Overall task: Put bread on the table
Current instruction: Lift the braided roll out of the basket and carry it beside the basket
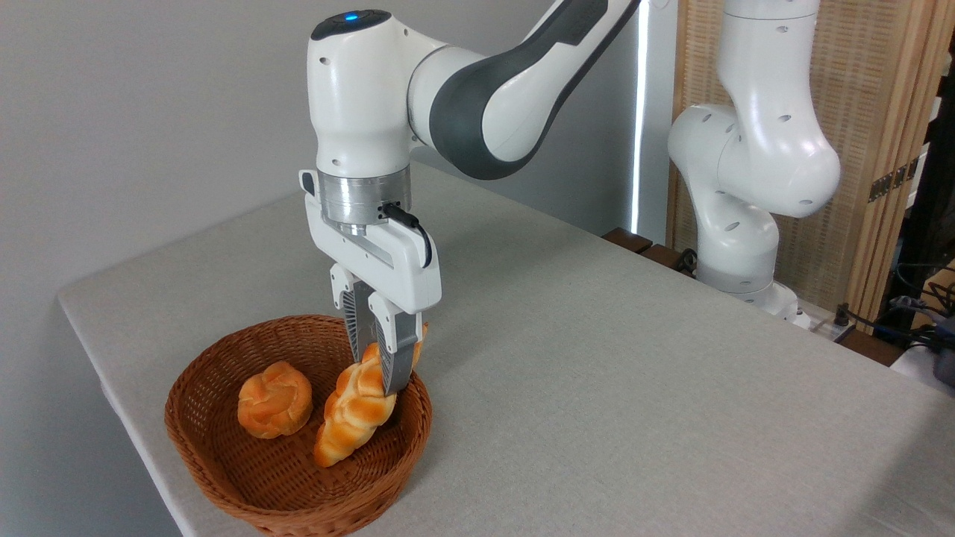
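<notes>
- My gripper (382, 369) points straight down over the right half of the wicker basket (216, 466), its two fingers drawn in tight against the upper part of the bread (357, 414).
- I am clamped on that long braided loaf: the near finger (397, 362) lies across its front, and a golden tip of the loaf shows just past the finger on the right (only a small sliver, near the basket's far-right rim).
- The bread is tilted, its upper end up between my fingers and its lower tapered end down at the basket floor, towards the front.
- I cannot tell whether that low end touches the weave or hangs just clear of it.
- The loaf is inside the basket's outline, not on the table (634, 388).
- A small round knotted bun (274, 399) sits in the left half of the basket, just beside the loaf but apart from it, with a strip of wicker showing between them.
- The basket stands near the front-left corner of the table, close to its edge.
- The cloth on the table is a light grey-beige.
- My arm (477, 97) reaches in from the upper right, its wrist upright above the gripper (a blue light glows on top).
- My base column (746, 186) stands at the far right edge of the table, well apart from the basket.
</notes>
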Robot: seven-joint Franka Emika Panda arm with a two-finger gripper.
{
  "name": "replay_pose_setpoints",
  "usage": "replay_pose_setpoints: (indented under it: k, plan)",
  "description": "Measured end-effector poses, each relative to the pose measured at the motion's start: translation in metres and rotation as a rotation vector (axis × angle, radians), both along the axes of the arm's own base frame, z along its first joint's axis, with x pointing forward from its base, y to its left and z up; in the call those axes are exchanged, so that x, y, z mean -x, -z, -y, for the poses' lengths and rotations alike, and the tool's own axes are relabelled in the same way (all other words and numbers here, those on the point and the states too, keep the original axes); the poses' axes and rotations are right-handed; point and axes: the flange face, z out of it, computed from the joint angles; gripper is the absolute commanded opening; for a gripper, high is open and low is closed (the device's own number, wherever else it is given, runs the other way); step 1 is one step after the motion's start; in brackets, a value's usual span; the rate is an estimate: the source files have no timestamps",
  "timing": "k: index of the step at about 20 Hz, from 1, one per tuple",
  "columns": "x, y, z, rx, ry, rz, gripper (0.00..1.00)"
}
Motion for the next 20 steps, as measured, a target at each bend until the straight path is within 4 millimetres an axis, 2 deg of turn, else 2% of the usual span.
replay_pose_setpoints:
  k: [4,8,20]
  plan:
    - [0.0,-0.008,-0.004,0.02,-0.017,0.012,0.5]
    - [0.004,-0.025,-0.006,0.039,-0.028,0.042,0.5]
    - [0.024,-0.06,-0.019,0.047,-0.044,0.029,0.5]
